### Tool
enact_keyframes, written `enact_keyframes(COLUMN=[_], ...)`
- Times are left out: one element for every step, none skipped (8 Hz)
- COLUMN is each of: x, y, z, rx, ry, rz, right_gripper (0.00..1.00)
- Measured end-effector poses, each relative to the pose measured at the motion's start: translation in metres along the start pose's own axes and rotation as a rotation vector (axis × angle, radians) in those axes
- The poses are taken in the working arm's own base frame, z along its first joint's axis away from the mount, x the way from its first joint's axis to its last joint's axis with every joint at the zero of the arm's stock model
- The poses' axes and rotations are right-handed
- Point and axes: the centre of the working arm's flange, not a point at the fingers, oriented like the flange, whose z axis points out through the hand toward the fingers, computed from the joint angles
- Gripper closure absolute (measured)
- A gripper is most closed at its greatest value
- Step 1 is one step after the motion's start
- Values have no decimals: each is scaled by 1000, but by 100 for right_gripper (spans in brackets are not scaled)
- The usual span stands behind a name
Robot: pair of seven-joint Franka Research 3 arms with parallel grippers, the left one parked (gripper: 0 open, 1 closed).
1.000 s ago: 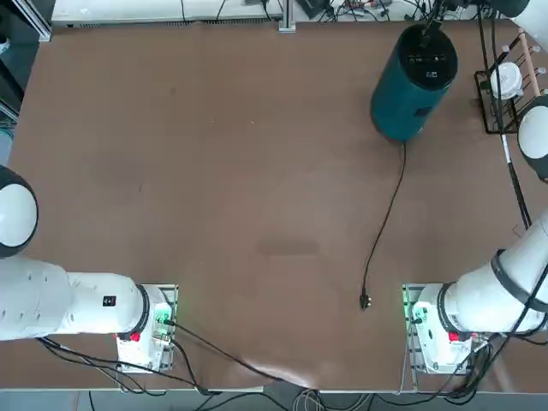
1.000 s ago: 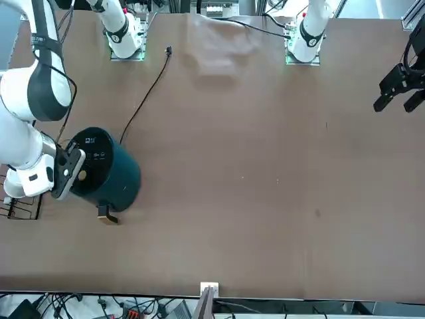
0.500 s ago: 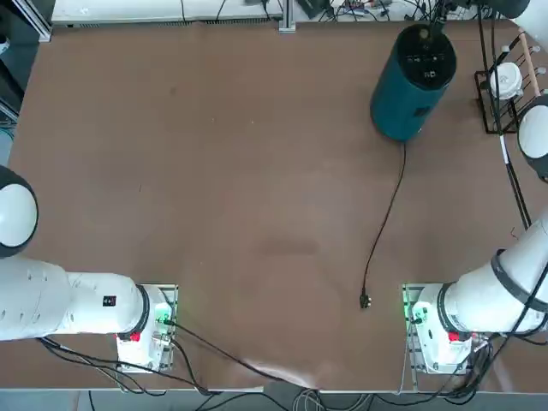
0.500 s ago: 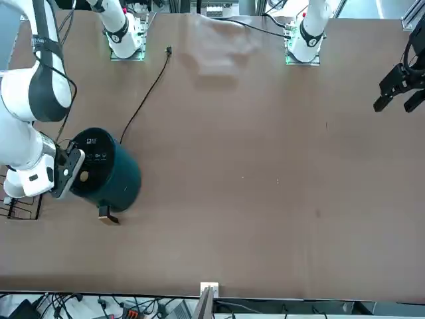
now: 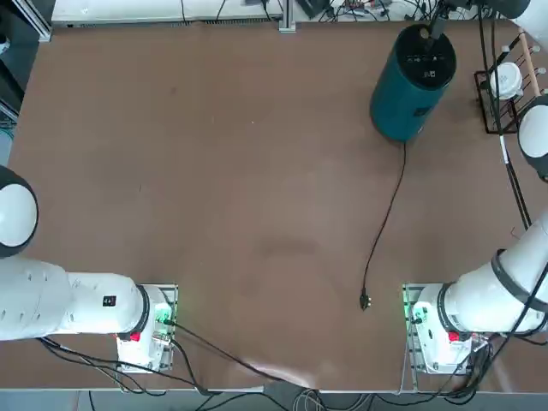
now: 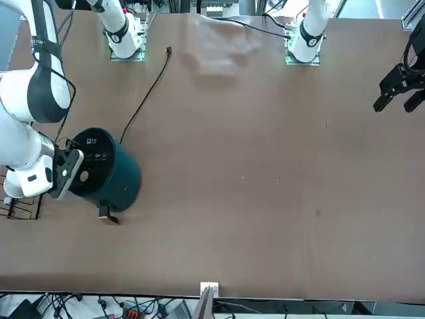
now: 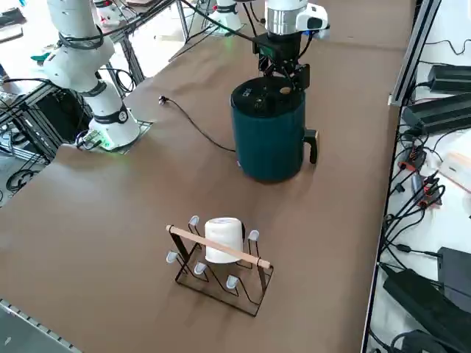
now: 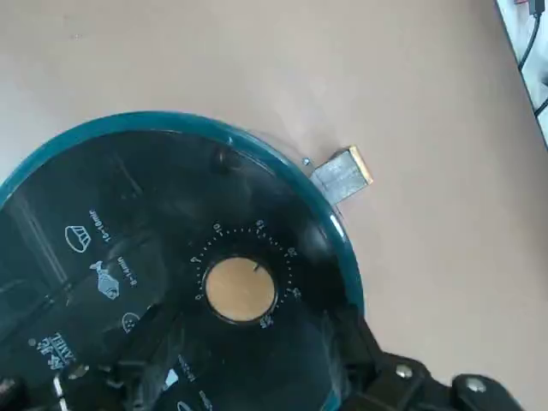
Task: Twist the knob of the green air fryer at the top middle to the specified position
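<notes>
Top view: the green air fryer (image 5: 413,79) is standing at about 1 o'clock on the tabletop (image 5: 214,171), its power cord (image 5: 385,223) trailing back toward 5 o'clock. The right gripper (image 5: 437,21) is hanging over the fryer's far rim, mostly out of frame.

Front view: the gripper (image 6: 65,171) is sitting beside the black lid, just off the knob (image 6: 84,176), which is lying toward the lid's handle side. Its fingers are standing apart, clamped on nothing.

Right side view: the gripper (image 7: 283,73) is pointing straight down over the lid, hovering above the knob (image 7: 285,90). The handle (image 7: 313,145) is sticking out at the fryer's 3 o'clock; a wire rack (image 7: 221,261) with a white cup is resting well apart from it.

Right wrist view: the tan knob (image 8: 241,289) is showing whole inside its ring of timer numbers, its mark pointing roughly toward 1 o'clock on the dial, though the numbers are probably too fine to read surely. The knob's axis is running vertical, directly below and slightly ahead of the fingers, so the closing grip will need centring over it.
</notes>
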Motion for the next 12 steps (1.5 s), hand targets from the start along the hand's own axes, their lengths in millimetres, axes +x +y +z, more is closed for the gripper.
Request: enact_keyframes(x=[0,1,2,2,-1,-4,-7,-11,-14,-17,-20,-23], y=[0,-1,-3,-7,-13,-20,-27,-35,-40,-45,-48,-50], z=[-2,-6,-14,-25,-39,-55,-70,-85,-97,-107,-116,-122], rx=[-3,-9,-17,-21,-20,-20,-21,-23,-27,-31,-36,-40], ry=[2,5,11,14,13,12,14,16,20,27,35,44], rz=[14,41,77,126,197,292,401,512,619,735,855,955], right_gripper=[0,0,0,0,0,0,0,0,0,0,0,0])
